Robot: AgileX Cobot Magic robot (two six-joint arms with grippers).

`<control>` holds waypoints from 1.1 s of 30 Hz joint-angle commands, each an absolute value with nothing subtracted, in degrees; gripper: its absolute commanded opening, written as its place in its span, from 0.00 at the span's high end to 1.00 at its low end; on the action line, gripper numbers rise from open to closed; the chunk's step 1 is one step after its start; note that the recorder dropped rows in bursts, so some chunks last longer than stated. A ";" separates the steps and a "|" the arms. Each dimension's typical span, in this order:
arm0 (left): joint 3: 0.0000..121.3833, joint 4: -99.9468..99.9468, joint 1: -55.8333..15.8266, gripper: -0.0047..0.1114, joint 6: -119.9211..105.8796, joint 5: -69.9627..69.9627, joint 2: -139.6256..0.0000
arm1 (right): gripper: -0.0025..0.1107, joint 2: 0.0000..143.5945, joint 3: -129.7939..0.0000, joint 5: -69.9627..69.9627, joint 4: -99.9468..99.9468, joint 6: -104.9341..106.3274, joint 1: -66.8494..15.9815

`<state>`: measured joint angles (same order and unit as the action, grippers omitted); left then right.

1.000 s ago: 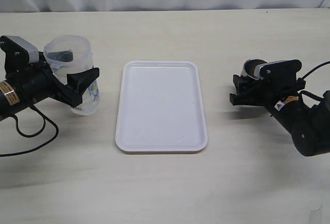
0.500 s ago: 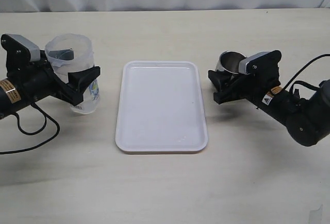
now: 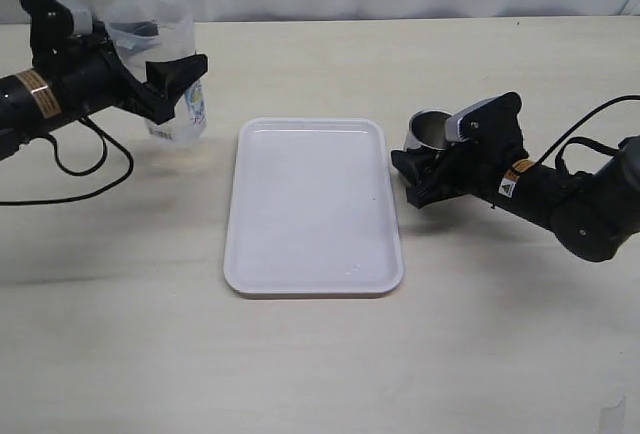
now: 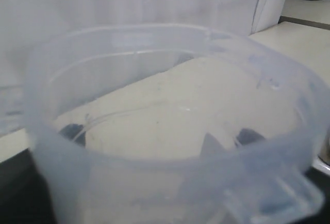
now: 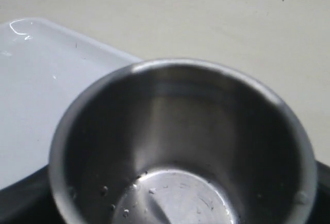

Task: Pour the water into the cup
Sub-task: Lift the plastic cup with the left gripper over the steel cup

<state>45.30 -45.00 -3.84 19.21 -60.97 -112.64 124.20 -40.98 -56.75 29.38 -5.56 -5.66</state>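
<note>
Black-fingered and low beside the white plastic tray [image 3: 312, 204], clamping the stainless-steel cup [image 3: 428, 128] with the right gripper [image 3: 418, 166], fingers pinching the cup's wall from both sides. Keeping the cup just off the tray's right edge, near that edge's far half, mouth facing up. Not showing clearly whether the cup's base is touching the beige table [image 3: 300, 364]. Looking down into the cup [image 5: 180, 146] from the right wrist view: holding a few clear droplets [image 5: 138, 187] on its dull floor, with a corner of the tray [image 5: 36, 90] lying just beyond the rim.

Gripping the translucent plastic container [image 3: 160, 49] with the left gripper [image 3: 172, 82], fingers closed on its sides over the blue-and-white label [image 3: 195, 104]. Holding it upright, well apart from the cup, out past the tray's far left corner. Filling the left wrist view with the container's open rim [image 4: 170, 146], dark fingers [image 4: 248, 136] showing through the wall. Not revealing any water level inside.
</note>
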 commanded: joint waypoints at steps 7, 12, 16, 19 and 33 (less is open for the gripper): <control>59.92 -45.79 -14.06 0.96 21.12 -47.97 -112.42 | 0.94 123.76 -41.26 -57.02 37.09 -4.74 -5.45; 64.26 -45.84 -17.68 0.96 21.12 -44.89 -112.56 | 0.94 123.76 -41.26 -57.02 37.09 -4.74 -5.45; 66.19 -45.84 -20.00 0.96 20.91 -44.87 -113.37 | 0.94 123.76 -41.26 -57.23 37.10 -4.74 -5.45; 68.30 -45.84 -21.72 0.96 20.91 -44.76 -115.58 | 0.94 123.76 -41.26 -57.23 37.10 -4.74 -5.45; 78.80 -45.93 -28.63 0.96 17.65 -42.00 -125.44 | 0.94 123.76 -42.09 -58.25 42.44 -4.74 -5.45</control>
